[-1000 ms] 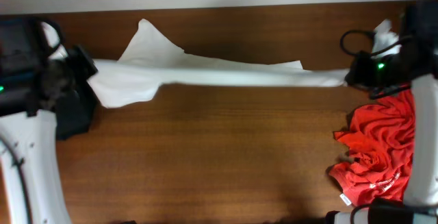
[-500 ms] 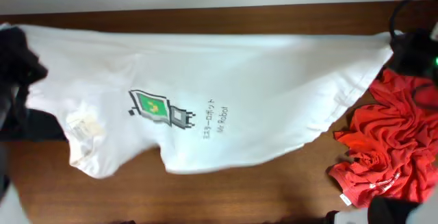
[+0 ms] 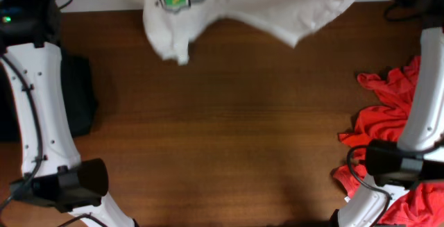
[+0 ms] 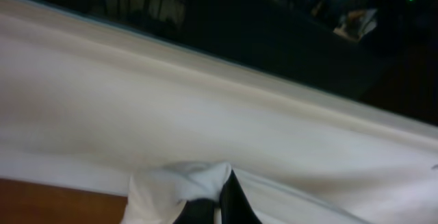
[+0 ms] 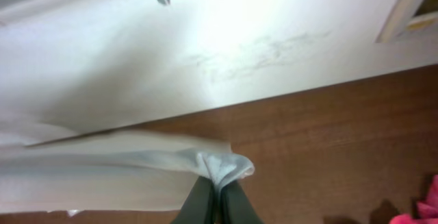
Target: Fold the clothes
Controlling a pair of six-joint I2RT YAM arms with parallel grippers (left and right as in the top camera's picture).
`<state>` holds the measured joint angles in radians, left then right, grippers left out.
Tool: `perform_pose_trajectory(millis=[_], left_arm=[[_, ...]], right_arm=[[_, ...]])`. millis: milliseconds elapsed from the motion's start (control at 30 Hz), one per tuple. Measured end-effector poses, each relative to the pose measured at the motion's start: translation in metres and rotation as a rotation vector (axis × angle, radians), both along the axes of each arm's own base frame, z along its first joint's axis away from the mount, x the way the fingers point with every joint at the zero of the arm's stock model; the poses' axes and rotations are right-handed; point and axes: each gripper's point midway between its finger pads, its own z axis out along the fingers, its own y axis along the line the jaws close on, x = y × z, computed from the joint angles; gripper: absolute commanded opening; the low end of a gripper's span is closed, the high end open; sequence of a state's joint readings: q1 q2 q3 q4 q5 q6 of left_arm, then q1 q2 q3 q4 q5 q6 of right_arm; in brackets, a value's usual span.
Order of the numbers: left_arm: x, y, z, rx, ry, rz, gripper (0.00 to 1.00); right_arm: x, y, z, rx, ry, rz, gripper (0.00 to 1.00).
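Top edge cuts off the white shirt [image 3: 263,1].

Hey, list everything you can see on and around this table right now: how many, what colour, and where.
white T-shirt: one, white with a small green print, held up in the air above the far edge of the table, gripped at both ends
red clothes: one crumpled heap, red, right side of the table; the number of pieces cannot be told
dark item: one, black, left edge of the table beside the left arm; too dark to identify
table: one, brown wood
left arm: one, white with black joints, left side
right arm: one, white with black joints, right side
left claw: one, black, shut on a fold of the white T-shirt
right claw: one, black, shut on a fold of the white T-shirt
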<state>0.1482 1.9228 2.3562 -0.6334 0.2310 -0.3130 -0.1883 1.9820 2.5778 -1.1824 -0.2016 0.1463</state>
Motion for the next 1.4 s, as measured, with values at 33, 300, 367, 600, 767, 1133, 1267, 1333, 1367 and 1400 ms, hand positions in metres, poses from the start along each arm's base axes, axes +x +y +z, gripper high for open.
perform_pose_trajectory(millis=[33, 300, 367, 600, 767, 1133, 1267, 1333, 1367, 1400], left_arm=[[-0.008, 0.001, 0.009, 0.000, 0.003, 0.001, 0.00], [-0.113, -0.021, -0.177, -0.062, 0.869, -0.021, 0.00], [-0.125, -0.034, -0.241, -0.047, 1.061, -0.054, 0.00], [-0.251, -0.054, -0.405, -0.048, 1.690, -0.111, 0.00], [-0.305, -0.055, -0.429, -0.042, 1.855, -0.144, 0.00], [-0.285, -0.038, -0.348, -0.040, 1.292, -0.034, 0.00], [-0.227, -0.029, -0.341, -0.096, 1.065, 0.033, 0.00], [-0.199, -0.030, -0.338, -0.118, 0.969, 0.025, 0.00], [-0.188, -0.031, -0.340, -0.128, 0.943, 0.017, 0.00], [-0.183, -0.032, -0.342, -0.135, 0.934, 0.013, 0.00]], right_arm=[[-0.009, 0.000, 0.005, -0.005, 0.005, -0.009, 0.04], [-0.098, -0.012, -0.147, 0.019, 0.702, -0.056, 0.04], [-0.119, -0.016, -0.203, 0.032, 0.905, -0.060, 0.04], [-0.220, -0.002, -0.329, 0.082, 1.405, -0.034, 0.04], [-0.277, 0.007, -0.378, 0.131, 1.552, -0.073, 0.04], [-0.242, -0.007, -0.326, 0.096, 1.027, -0.237, 0.04], [-0.192, -0.017, -0.324, 0.084, 0.815, -0.243, 0.05], [-0.168, -0.021, -0.318, 0.082, 0.711, -0.240, 0.06], [-0.159, -0.022, -0.316, 0.084, 0.674, -0.238, 0.06], [-0.152, -0.023, -0.313, 0.084, 0.643, -0.235, 0.06]])
